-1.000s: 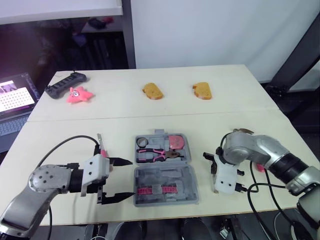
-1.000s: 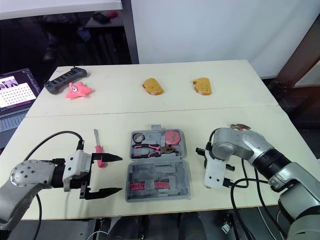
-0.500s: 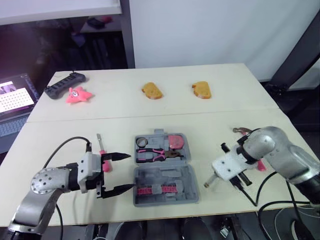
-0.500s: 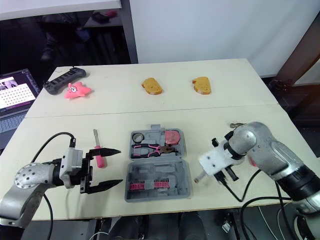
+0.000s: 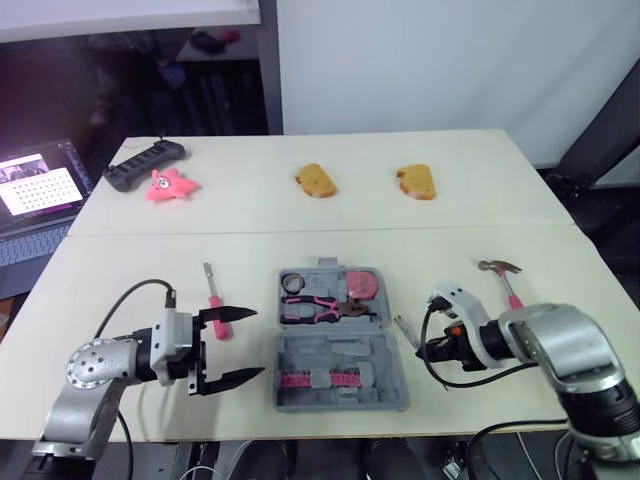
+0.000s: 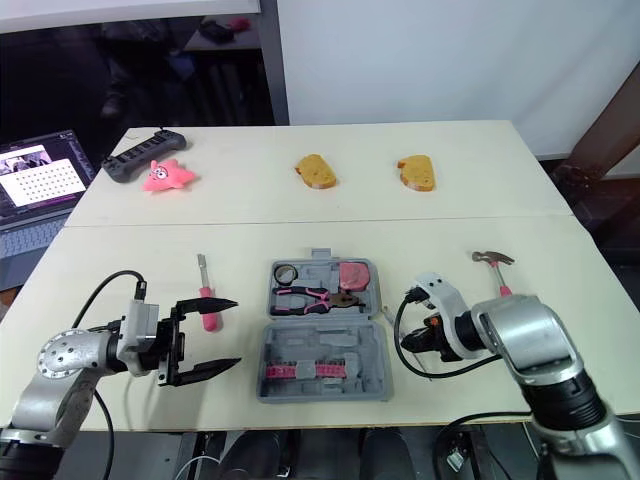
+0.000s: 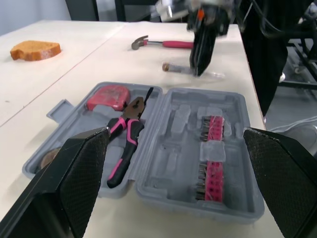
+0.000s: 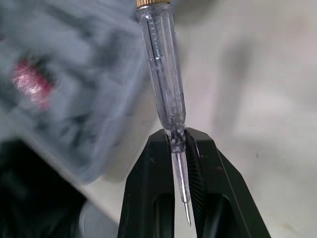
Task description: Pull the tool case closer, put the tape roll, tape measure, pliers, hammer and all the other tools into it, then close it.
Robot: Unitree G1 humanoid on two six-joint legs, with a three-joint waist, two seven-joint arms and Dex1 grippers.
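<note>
My right fingers (image 8: 148, 168) pinch the metal shaft of a clear-handled tester screwdriver (image 8: 163, 79), just beside the right edge of the open grey plastic tool case (image 5: 345, 350) at the near middle of the cream table (image 5: 250, 220). My left fingers (image 5: 232, 315) are spread wide, left of the case and apart from it. Inside lie pink-handled pliers (image 5: 318, 309), a pink tape measure (image 5: 359, 283) and a dark tape roll (image 5: 291, 284). A pink-handled hammer (image 5: 505, 281) lies to the right, and a pink-handled screwdriver (image 5: 213, 297) to the left.

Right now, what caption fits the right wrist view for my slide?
Right gripper shut on a clear plastic screwdriver beside the open grey tool case.
</note>
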